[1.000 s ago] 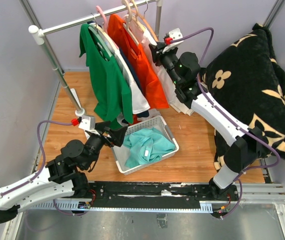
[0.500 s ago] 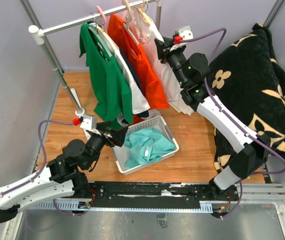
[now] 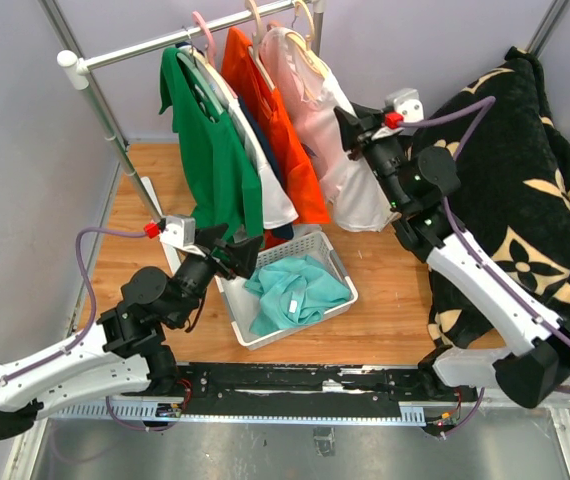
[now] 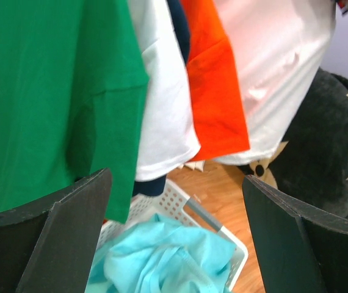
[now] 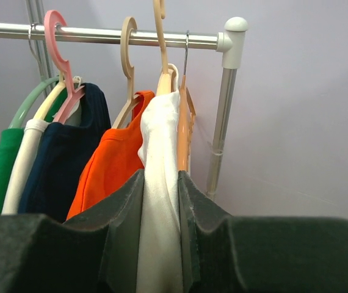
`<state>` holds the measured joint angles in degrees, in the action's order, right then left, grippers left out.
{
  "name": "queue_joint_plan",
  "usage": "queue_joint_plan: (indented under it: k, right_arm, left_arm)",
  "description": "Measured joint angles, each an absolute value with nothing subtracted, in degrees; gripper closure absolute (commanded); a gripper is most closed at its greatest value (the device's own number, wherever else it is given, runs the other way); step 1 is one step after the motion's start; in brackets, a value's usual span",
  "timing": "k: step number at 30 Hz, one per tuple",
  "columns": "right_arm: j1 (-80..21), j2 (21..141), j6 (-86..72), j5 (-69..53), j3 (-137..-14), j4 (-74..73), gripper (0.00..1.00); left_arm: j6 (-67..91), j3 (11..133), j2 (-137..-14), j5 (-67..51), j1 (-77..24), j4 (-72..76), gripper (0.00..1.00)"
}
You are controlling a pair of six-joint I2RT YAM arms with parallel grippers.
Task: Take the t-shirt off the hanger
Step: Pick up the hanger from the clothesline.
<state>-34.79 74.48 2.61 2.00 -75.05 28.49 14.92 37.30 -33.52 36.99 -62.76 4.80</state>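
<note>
My right fingers (image 5: 122,229) are pressed together on a fold of the pale pink-white cotton t-shirt (image 5: 160,152). The shirt hangs on its cream-coloured hanger (image 5: 160,58) at the post end of the silver metal clothes rail (image 5: 131,38). I grip below the shoulder so that a pull away from the rail can drag the cloth down and off the hanger arm; the overhead view shows the shirt (image 3: 340,170) drawn out sideways from the rail toward me. It is not yet free, I judge, since its collar sits on the hanger. My left fingers (image 4: 70,220) are spread wide and hold nothing. They are rising below the rail over the white slatted plastic basket (image 3: 337,262), likely to catch the shirt.
</note>
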Motion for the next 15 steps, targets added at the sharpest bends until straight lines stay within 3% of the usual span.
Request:
queue_joint_plan:
  k: [15]
  right_arm:
    - [-34.8,50.7,4.9,-2.1,-60.1,27.6,0.99]
  left_arm:
    - [3.3,58.0,-54.7,34.2,-62.8,15.1,0.05]
